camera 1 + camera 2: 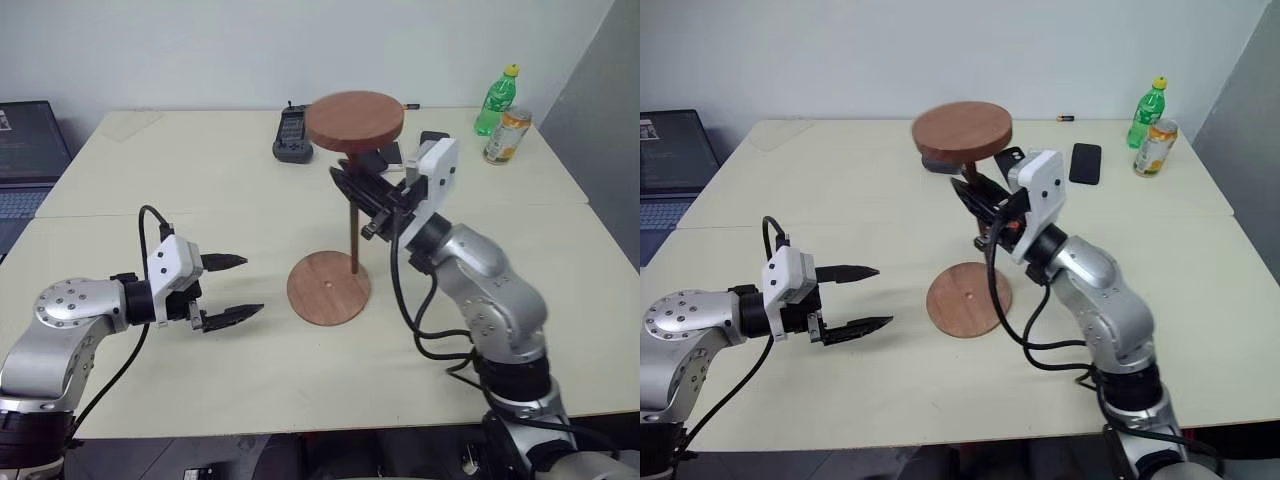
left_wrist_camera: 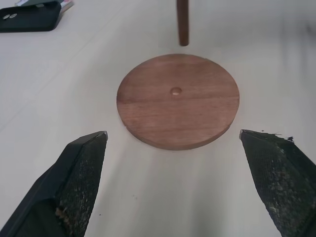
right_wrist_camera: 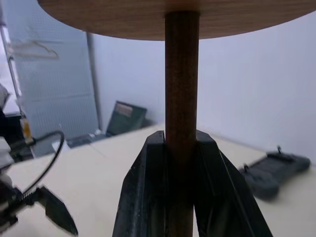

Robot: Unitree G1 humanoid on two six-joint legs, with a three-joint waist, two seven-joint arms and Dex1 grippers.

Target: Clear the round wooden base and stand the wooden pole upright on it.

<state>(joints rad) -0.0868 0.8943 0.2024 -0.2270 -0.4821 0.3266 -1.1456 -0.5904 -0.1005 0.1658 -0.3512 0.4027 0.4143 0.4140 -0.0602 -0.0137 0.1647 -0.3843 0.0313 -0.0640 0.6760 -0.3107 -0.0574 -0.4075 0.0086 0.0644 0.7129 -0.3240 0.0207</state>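
Above the table (image 1: 200,400):
Right gripper (image 1: 352,187): clamped on the wooden pole (image 1: 354,240), held upright, disc end up.
Pole foot: above the round wooden base (image 1: 328,287), near its far edge.
Left gripper (image 1: 238,288): spread wide, empty, beside the base.

An office or lab room: pale desks (image 1: 200,190) pushed together against a plain white wall, an open laptop (image 1: 25,150) off the left edge, a handheld controller (image 1: 292,135) and drinks (image 1: 506,118) along the far edge.
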